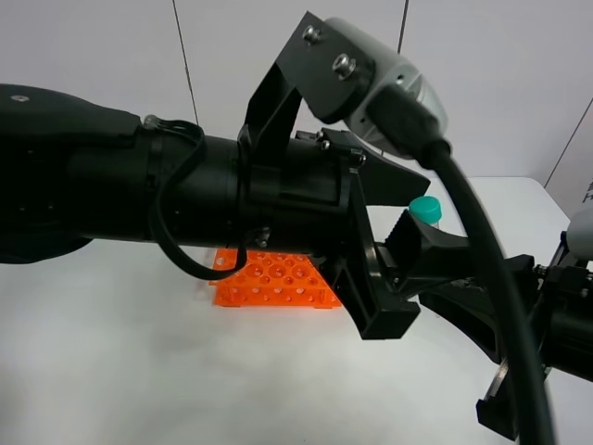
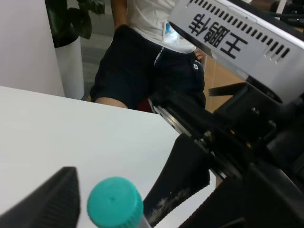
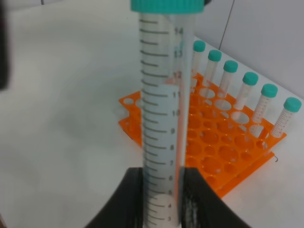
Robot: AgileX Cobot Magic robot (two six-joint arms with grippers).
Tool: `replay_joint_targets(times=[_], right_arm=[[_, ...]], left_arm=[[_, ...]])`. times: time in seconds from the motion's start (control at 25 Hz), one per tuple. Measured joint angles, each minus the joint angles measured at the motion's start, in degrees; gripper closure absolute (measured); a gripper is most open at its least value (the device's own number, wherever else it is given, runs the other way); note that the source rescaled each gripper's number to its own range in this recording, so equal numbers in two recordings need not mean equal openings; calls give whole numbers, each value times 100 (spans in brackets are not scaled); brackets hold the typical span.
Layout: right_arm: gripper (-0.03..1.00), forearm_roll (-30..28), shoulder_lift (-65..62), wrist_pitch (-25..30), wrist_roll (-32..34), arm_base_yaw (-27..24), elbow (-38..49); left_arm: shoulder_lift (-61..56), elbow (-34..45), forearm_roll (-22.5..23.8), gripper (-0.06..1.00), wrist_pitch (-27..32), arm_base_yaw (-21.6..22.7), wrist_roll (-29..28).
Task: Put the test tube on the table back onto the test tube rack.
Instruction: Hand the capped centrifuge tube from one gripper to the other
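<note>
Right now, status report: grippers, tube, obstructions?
Right gripper shut on test tube, upright. Left gripper open around its cap. Test tube rack beyond, nearer holes empty.

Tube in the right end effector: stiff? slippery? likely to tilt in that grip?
Probably stiff and light: the test tube looks like clear, empty plastic. Likely slippery, being smooth and round. It may pivot, since the right end effector pinches it only near its bottom, far below the teal cap.
</note>
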Motion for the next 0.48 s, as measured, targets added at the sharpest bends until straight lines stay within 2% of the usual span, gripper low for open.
replay_joint_targets(times=[0.32, 0.48], right_arm=[[94, -5, 0, 30, -26, 0, 0], [94, -5, 0, 34, -37, 29, 0]], left_arm=[[0, 0, 0, 72, -140, 0, 0], [0, 0, -14, 78, -144, 0, 6]])
